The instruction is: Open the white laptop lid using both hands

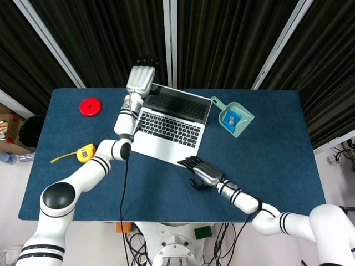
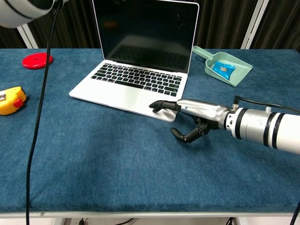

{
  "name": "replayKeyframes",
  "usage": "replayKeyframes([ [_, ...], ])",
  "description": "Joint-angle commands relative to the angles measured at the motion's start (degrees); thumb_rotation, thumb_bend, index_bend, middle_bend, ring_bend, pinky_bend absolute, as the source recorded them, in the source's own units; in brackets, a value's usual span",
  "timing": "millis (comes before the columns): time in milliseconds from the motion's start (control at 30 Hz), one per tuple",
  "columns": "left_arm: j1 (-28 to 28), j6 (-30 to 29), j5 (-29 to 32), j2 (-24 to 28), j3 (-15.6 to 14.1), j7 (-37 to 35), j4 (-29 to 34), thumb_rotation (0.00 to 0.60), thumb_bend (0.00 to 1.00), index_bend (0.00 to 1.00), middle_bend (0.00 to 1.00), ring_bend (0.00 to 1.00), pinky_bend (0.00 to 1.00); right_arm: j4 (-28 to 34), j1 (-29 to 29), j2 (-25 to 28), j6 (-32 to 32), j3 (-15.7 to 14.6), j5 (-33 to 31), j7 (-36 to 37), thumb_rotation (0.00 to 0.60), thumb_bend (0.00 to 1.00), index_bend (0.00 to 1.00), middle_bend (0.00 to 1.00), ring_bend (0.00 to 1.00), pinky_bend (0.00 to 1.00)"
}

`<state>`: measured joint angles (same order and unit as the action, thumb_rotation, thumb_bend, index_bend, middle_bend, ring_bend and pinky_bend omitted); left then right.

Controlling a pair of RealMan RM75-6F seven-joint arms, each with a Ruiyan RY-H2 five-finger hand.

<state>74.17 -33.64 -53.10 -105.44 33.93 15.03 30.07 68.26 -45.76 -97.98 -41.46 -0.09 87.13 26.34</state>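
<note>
The white laptop [image 1: 165, 128] stands open mid-table, its dark screen [image 2: 146, 27] upright and tilted slightly back above the keyboard [image 2: 138, 77]. My left hand [image 1: 141, 80] is at the lid's top left corner, fingers stretched over the top edge; the chest view shows only its arm [image 2: 26, 6]. My right hand [image 1: 201, 171] lies low on the table, its fingers [image 2: 161, 104] pressing on the base's front right corner. The thumb is curled beneath, off the laptop. Neither hand grips anything.
A red disc [image 1: 90, 106] lies at the back left and a yellow tape measure [image 1: 86, 153] at the left edge. A green dustpan [image 1: 233, 117] holding a blue packet [image 2: 223, 68] sits right of the laptop. Black curtains hang behind the table.
</note>
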Motion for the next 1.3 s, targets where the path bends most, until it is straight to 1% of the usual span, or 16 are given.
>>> replayKeyframes([
  [33, 2.4, 2.7, 3.1, -0.6, 0.6, 2.8, -3.4, 0.600, 0.44, 0.18, 0.11, 0.01, 0.06, -0.2, -0.1, -0.1, 0.1, 0.0, -0.1, 0.1, 0.593, 0.65, 0.00, 0.07, 0.00, 0.00],
  [200, 4.3, 5.1, 6.8, -1.1, 0.8, 5.2, -6.7, 0.600, 0.43, 0.18, 0.11, 0.01, 0.06, -0.5, -0.1, -0.2, -0.5, 0.0, 0.0, 0.0, 0.595, 0.65, 0.00, 0.07, 0.00, 0.00],
  [267, 4.2, 4.9, 7.4, -0.9, 0.7, 5.3, -6.5, 0.600, 0.42, 0.18, 0.11, 0.01, 0.06, -0.3, 0.2, -0.1, -1.6, 0.1, 0.2, 0.0, 0.594, 0.65, 0.00, 0.07, 0.00, 0.00],
  [367, 2.8, 3.4, 6.7, 0.5, -0.1, 3.9, -3.5, 0.600, 0.42, 0.18, 0.11, 0.01, 0.06, 0.0, 0.8, 0.3, -4.5, 0.3, 1.3, -0.3, 0.593, 0.64, 0.00, 0.06, 0.00, 0.00],
  [433, 0.5, 1.9, 5.4, 2.7, -0.8, 1.5, 1.5, 0.600, 0.42, 0.18, 0.11, 0.01, 0.06, 0.2, 1.3, 0.6, -6.7, 0.5, 2.0, -0.9, 0.593, 0.62, 0.00, 0.05, 0.00, 0.00],
  [467, -1.3, 0.6, 4.2, 4.5, -1.6, 0.4, 5.2, 0.600, 0.42, 0.18, 0.11, 0.01, 0.06, 0.5, 1.5, 0.9, -7.9, 0.6, 2.3, -1.2, 0.593, 0.59, 0.00, 0.05, 0.00, 0.00],
  [533, -4.5, -1.7, 2.6, 7.6, -3.0, -0.7, 11.8, 0.600, 0.42, 0.18, 0.11, 0.01, 0.06, 1.3, 1.8, 1.6, -9.3, 0.9, 2.6, -2.0, 0.594, 0.52, 0.00, 0.05, 0.00, 0.00],
  [633, -10.8, -7.0, 0.4, 14.0, -5.7, -0.3, 24.5, 0.600, 0.42, 0.18, 0.11, 0.01, 0.06, 3.6, 2.5, 3.4, -11.9, 1.3, 3.1, -3.1, 0.594, 0.43, 0.00, 0.05, 0.00, 0.00],
  [767, -19.2, -14.6, 0.1, 22.4, -8.4, 0.9, 41.2, 0.600, 0.42, 0.18, 0.11, 0.01, 0.06, 8.2, 3.9, 7.5, -14.9, 1.0, 3.9, -5.9, 0.595, 0.37, 0.00, 0.04, 0.00, 0.00],
  [867, -26.3, -20.8, -1.5, 29.4, -12.0, 2.3, 53.9, 0.600, 0.42, 0.18, 0.11, 0.01, 0.06, 12.8, 6.1, 13.0, -17.8, -0.1, 4.4, -11.9, 0.600, 0.37, 0.00, 0.05, 0.00, 0.00],
  [933, -30.1, -24.5, -3.5, 32.2, -14.7, 3.0, 59.1, 0.600, 0.42, 0.18, 0.11, 0.01, 0.06, 15.4, 8.0, 16.4, -19.8, -0.8, 4.0, -15.6, 0.600, 0.37, 0.00, 0.05, 0.00, 0.00],
  [967, -32.6, -27.1, -5.5, 33.7, -16.8, 3.2, 61.7, 0.600, 0.42, 0.18, 0.11, 0.01, 0.06, 17.2, 9.5, 18.6, -21.4, -1.3, 3.8, -17.6, 0.600, 0.37, 0.00, 0.05, 0.00, 0.00],
  [1033, -36.4, -31.2, -8.9, 35.2, -19.9, 2.9, 64.5, 0.600, 0.42, 0.19, 0.11, 0.01, 0.06, 19.6, 11.8, 21.9, -23.8, -2.1, 3.3, -20.0, 0.600, 0.37, 0.00, 0.05, 0.00, 0.00],
  [1067, -38.8, -33.7, -11.3, 35.9, -22.1, 2.5, 65.6, 0.600, 0.42, 0.19, 0.11, 0.01, 0.06, 21.0, 13.5, 24.0, -25.6, -2.8, 3.2, -21.1, 0.600, 0.37, 0.00, 0.05, 0.00, 0.00],
  [1133, -42.3, -37.3, -14.6, 36.5, -25.0, 1.5, 66.7, 0.600, 0.41, 0.19, 0.12, 0.01, 0.06, 22.3, 15.9, 26.7, -28.4, -3.7, 3.2, -22.1, 0.600, 0.37, 0.00, 0.05, 0.00, 0.00],
  [1300, -51.4, -47.1, -22.7, 38.1, -31.7, -2.8, 67.6, 0.600, 0.38, 0.19, 0.12, 0.01, 0.06, 22.3, 23.4, 31.8, -37.1, -5.2, 2.3, -22.2, 0.600, 0.37, 0.00, 0.04, 0.00, 0.00],
])
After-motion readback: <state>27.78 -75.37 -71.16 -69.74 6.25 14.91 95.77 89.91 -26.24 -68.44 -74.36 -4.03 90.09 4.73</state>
